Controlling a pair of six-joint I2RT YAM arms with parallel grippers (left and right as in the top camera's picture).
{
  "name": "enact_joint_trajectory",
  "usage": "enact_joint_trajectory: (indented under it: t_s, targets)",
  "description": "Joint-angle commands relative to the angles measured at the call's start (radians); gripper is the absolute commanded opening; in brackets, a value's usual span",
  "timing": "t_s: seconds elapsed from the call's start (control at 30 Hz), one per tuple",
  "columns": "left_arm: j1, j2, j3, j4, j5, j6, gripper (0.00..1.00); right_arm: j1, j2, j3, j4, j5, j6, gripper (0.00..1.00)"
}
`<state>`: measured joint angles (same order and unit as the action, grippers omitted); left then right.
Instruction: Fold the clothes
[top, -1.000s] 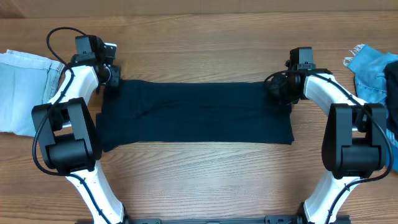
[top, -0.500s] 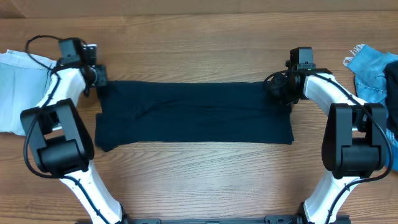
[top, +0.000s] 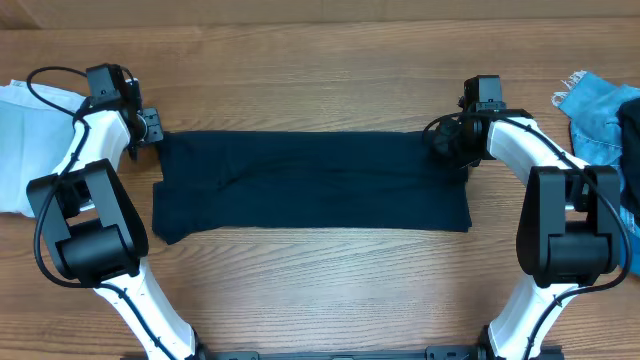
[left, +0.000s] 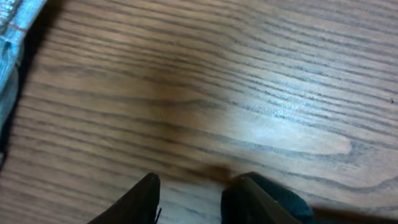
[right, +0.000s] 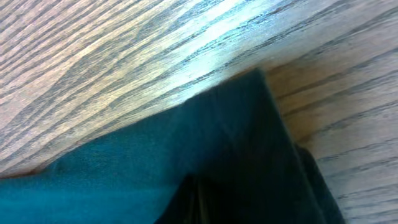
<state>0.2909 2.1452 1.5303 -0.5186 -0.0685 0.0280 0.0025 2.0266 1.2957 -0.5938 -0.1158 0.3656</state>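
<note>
A large, plain dark navy garment (top: 310, 182) of thin soft fabric lies spread flat as a wide rectangle across the middle of the brown wood-grain tabletop (top: 320, 290). Its long edges run left to right, with a few shallow creases in its left half. The near left corner is slightly uneven.

The left pincer (top: 148, 125) sits just off the garment's far left corner, low over bare wood. In the left wrist view its two dark fingers (left: 142, 200) stand apart with only wood grain between them, so it is released and grips nothing. A sliver of dark cloth shows beside the right-hand finger, at the bottom edge of that view.

The right pincer (top: 447, 140) rests on the garment's far right corner. It is clenched, and the right wrist view shows the dark navy garment (right: 155, 149) gathered around its closed fingers, the cloth's pointed corner lying on the wood just beyond.

A pale blue denim piece (top: 25, 160) lies at the left edge of the tabletop, near the left arm and apart from the navy cloth. Its edge also shows in the upper left of the left wrist view (left: 7, 37). A brighter blue denim piece (top: 595, 115) lies at the far right edge, beyond the right arm.
</note>
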Motion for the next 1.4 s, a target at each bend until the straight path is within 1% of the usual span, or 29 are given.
enact_joint_trajectory:
  t_s: [0.0,0.03,0.1,0.13,0.23,0.27,0.37,0.43,0.5,0.57,0.63,0.67,0.7,0.8,0.87,0.93,1.03,1.13,1.2,1.27,1.3,1.37]
  targets:
    - [0.012,-0.064,0.072,-0.039,-0.028,-0.006,0.44,-0.009,0.070,-0.036,-0.033,0.108,0.002,0.04]
    - [0.012,-0.090,0.079,-0.047,-0.028,-0.006,0.45,-0.009,0.070,-0.036,-0.033,0.108,0.002,0.04]
    - [0.012,-0.185,0.091,-0.072,-0.028,-0.006,0.56,-0.009,0.070,-0.036,-0.032,0.108,0.002,0.04]
    - [0.011,-0.229,0.091,-0.095,-0.028,-0.006,0.59,-0.009,0.070,-0.036,-0.034,0.108,0.002,0.08]
    - [-0.003,-0.344,0.091,-0.203,-0.022,-0.011,0.62,-0.009,0.070,-0.035,-0.041,0.115,-0.002,0.21]
    - [-0.008,-0.385,0.091,-0.258,0.003,-0.013,0.63,-0.009,0.070,-0.035,-0.044,0.115,-0.002,0.23]
    - [-0.024,-0.461,0.091,-0.418,0.097,-0.015,0.65,-0.009,0.070,-0.035,-0.050,0.115,-0.002,0.24]
    - [-0.032,-0.485,0.091,-0.541,0.167,-0.061,0.64,-0.009,0.070,-0.029,-0.064,0.115,-0.002,0.27]
    - [-0.035,-0.486,0.091,-0.632,0.200,-0.063,0.59,-0.010,0.064,-0.017,-0.087,0.115,-0.006,0.31]
    - [-0.035,-0.489,0.091,-0.718,0.223,-0.052,0.52,-0.013,0.035,0.003,-0.119,0.113,-0.019,0.38]
    - [-0.035,-0.513,0.091,-0.756,0.227,-0.041,0.50,-0.015,-0.022,0.015,-0.137,0.113,-0.030,0.47]
    - [-0.035,-0.541,0.091,-0.774,0.241,-0.031,0.51,-0.015,-0.070,0.015,-0.142,0.106,-0.037,0.52]
    - [-0.036,-0.565,0.091,-0.789,0.251,-0.031,0.51,-0.015,-0.103,0.015,-0.145,0.090,-0.050,0.55]
    - [-0.036,-0.672,0.091,-0.841,0.275,-0.043,0.52,-0.015,-0.235,0.015,-0.170,0.069,-0.059,0.70]
    - [-0.036,-0.755,0.088,-0.887,0.276,-0.074,0.54,-0.015,-0.307,0.015,-0.197,0.069,-0.059,0.75]
    - [-0.036,-0.833,0.058,-0.914,0.277,-0.115,0.57,-0.015,-0.359,0.015,-0.236,0.069,-0.059,0.78]
    - [-0.036,-0.911,-0.024,-0.912,0.288,-0.154,0.59,-0.015,-0.378,0.015,-0.278,0.058,-0.056,0.79]
    - [-0.036,-0.972,-0.191,-0.839,0.351,-0.155,0.63,-0.015,-0.378,0.014,-0.343,0.016,-0.050,0.80]
    - [-0.036,-0.987,-0.296,-0.750,0.432,-0.141,0.67,-0.015,-0.378,0.014,-0.378,0.017,-0.051,0.81]
    - [-0.037,-0.987,-0.404,-0.636,0.592,-0.065,0.68,-0.015,-0.378,0.014,-0.413,0.016,-0.051,0.84]
    - [-0.044,-0.987,-0.461,-0.570,0.669,-0.018,0.68,-0.015,-0.378,0.014,-0.444,-0.002,-0.051,0.84]
    - [-0.071,-0.987,-0.530,-0.479,0.732,0.005,0.65,-0.015,-0.378,0.012,-0.498,-0.050,-0.051,0.74]
